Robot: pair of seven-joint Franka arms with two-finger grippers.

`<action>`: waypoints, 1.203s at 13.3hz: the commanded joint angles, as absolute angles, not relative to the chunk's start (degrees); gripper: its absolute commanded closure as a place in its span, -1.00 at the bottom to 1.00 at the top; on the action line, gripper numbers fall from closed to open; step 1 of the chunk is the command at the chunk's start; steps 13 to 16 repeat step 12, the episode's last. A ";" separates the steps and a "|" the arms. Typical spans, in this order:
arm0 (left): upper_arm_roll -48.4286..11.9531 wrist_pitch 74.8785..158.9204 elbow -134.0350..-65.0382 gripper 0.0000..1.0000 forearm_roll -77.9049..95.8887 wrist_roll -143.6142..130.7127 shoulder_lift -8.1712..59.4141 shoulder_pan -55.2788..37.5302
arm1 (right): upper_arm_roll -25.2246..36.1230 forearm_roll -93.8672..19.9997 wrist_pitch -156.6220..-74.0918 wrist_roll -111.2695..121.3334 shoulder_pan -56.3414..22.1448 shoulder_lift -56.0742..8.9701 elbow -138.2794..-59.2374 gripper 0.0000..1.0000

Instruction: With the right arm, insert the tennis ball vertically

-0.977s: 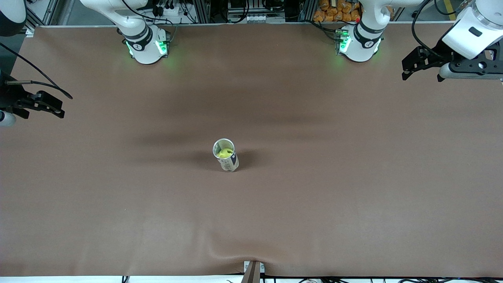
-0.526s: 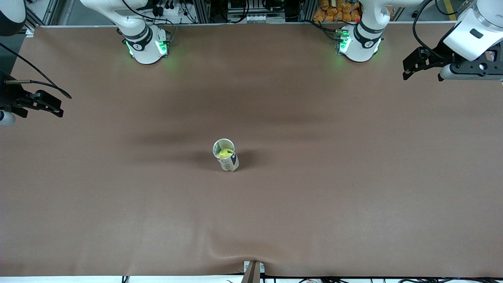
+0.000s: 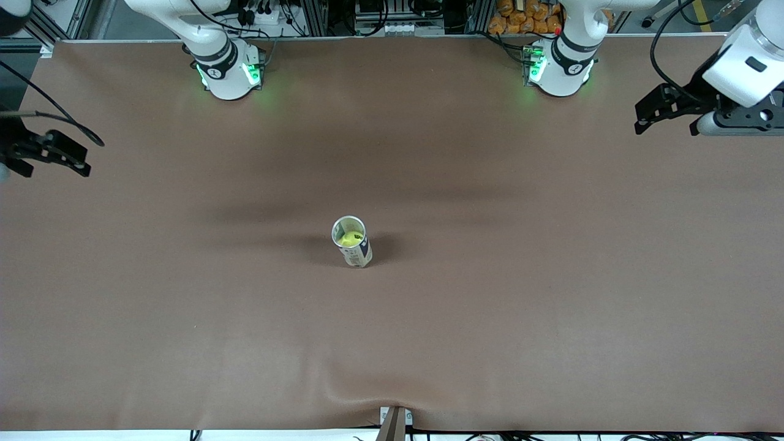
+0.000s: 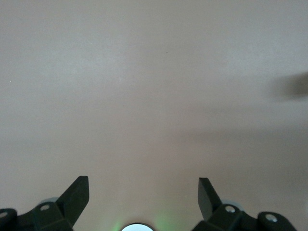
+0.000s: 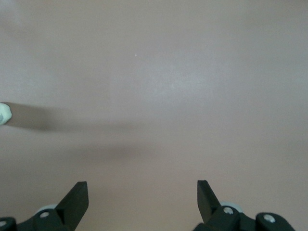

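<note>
A yellow tennis ball (image 3: pixel 350 239) lies inside an open-topped can (image 3: pixel 359 255) that stands upright in the middle of the brown table (image 3: pixel 551 294). My right gripper (image 3: pixel 84 162) hangs open over the table's edge at the right arm's end, well away from the can. In the right wrist view the right gripper (image 5: pixel 143 187) holds nothing, with only bare cloth between its fingers. My left gripper (image 3: pixel 666 130) is also open, over the left arm's end of the table. The left wrist view shows the left gripper (image 4: pixel 143 185) with nothing in it.
Both arm bases (image 3: pixel 229 73) (image 3: pixel 557 70) glow green along the table's edge farthest from the front camera. The cloth has a raised wrinkle (image 3: pixel 367 398) by a bracket (image 3: pixel 395 422) at the edge nearest the front camera.
Both grippers have drifted outward toward their own ends of the table, away from the can. The can and ball have not moved.
</note>
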State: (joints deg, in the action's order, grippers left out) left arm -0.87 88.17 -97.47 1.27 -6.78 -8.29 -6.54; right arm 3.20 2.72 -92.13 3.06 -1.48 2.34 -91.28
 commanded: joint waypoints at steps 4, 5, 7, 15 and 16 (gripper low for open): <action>-1.05 86.84 -93.96 -1.00 0.79 -6.94 -5.80 -6.33 | 3.16 3.43 -91.58 2.37 -1.49 6.50 -92.37 -1.00; -1.23 86.84 -93.96 -1.00 0.79 -7.20 -5.80 -6.50 | 3.25 3.43 -91.58 2.37 -1.49 6.42 -92.46 -1.00; -1.49 86.84 -94.04 -1.00 0.88 -7.21 -5.80 -6.68 | 3.25 3.43 -91.58 2.37 -1.41 6.42 -92.46 -1.00; -1.49 86.84 -93.34 -1.00 0.88 -7.03 -5.89 -6.42 | 3.25 3.43 -91.67 2.37 -1.41 6.42 -92.64 -1.00; -1.49 86.84 -93.34 -1.00 0.88 -7.03 -5.89 -6.42 | 3.25 3.43 -91.67 2.37 -1.41 6.42 -92.64 -1.00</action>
